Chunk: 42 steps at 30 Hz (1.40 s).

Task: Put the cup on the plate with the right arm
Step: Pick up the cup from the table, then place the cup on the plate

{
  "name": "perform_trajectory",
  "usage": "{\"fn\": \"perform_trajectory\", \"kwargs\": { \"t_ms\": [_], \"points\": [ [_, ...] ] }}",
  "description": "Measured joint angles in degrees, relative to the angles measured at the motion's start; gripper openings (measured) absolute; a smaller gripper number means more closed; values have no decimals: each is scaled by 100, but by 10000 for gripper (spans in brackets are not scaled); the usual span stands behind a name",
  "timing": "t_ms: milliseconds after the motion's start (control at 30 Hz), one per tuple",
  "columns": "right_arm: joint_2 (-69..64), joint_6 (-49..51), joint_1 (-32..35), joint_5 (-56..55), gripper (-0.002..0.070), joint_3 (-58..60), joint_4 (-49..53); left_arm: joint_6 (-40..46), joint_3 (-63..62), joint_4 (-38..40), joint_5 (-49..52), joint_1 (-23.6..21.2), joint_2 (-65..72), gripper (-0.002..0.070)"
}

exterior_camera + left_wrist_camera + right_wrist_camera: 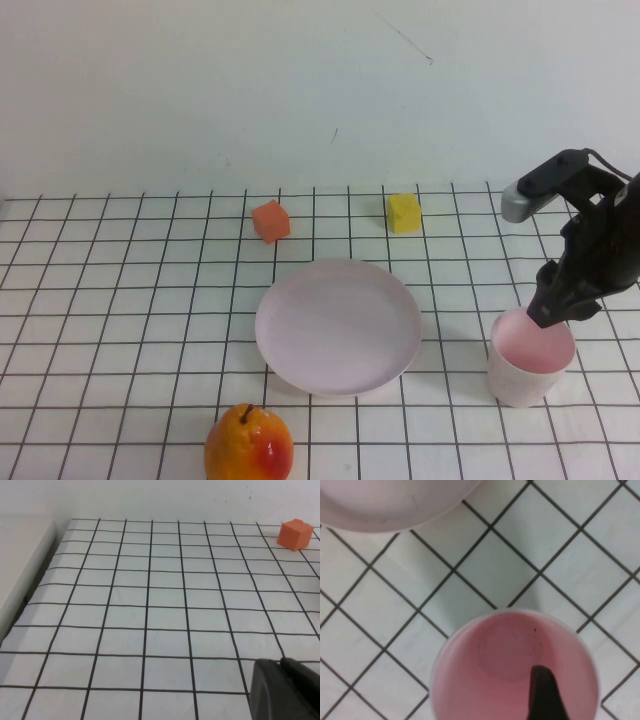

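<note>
Right claw (548,312) position: at the far rim of the cup (530,365), on the right side of the table (120,300), at the lower end of my right arm (600,240). In my right wrist view, a dark part of this claw (545,695) reaches down inside the cup (510,655), close to its inner wall.

Right claw state: it is open, and does not have hold of the cup.

Cup: upright on the grid-lined table, mouth up, pink interior visible. It stands to the right of the plate (338,325), near it but not touching. A strip of bare table separates the two, and the right wrist view shows the same gap below the plate (395,500) rim. The cup is not on the plate.

Plate: flat on the table near the centre, nothing on it.

Left claw (285,690): seen only in my left wrist view, as a dark shape at the frame corner above the table (150,605). It is closed.

Other items:
- orange cube (271,220), beyond the plate toward the left, also seen from the left wrist (296,534);
- yellow cube (404,212), beyond the plate toward the right;
- yellow-and-red fruit (249,445), at the near edge, in front of the plate and slightly left.
</note>
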<state>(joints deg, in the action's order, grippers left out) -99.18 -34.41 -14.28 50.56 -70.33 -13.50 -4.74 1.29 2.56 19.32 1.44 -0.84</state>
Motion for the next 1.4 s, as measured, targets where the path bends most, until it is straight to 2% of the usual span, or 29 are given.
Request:
{"fn": "perform_trajectory", "kwargs": {
  "t_ms": [300,400,500,600,700,933,1133,1267,1400],
  "points": [
    [-407,15,0,-173,390,-49,72,0,0,0,0,0,0,-3],
    [-548,15,0,-187,360,-49,72,0,0,0,0,0,0,-3],
    [-677,15,0,-192,271,-49,72,0,0,0,0,0,0,-3],
    [-727,15,0,-201,119,-58,-24,0,0,0,0,0,0,-3],
    [-727,15,0,-178,35,-147,-86,0,0,0,0,0,0,-3],
    [-740,15,0,-26,22,-912,-754,0,0,0,0,0,0,-4],
    [-855,-43,-347,-371,22,-1751,-1449,0,0,0,0,0,0,-4],
    [-1267,-141,-730,-318,22,-2386,-1435,0,0,0,0,0,0,-4],
    [-1856,-39,-1064,77,22,-2974,-1011,0,0,0,0,0,0,-4]
  ]
}}
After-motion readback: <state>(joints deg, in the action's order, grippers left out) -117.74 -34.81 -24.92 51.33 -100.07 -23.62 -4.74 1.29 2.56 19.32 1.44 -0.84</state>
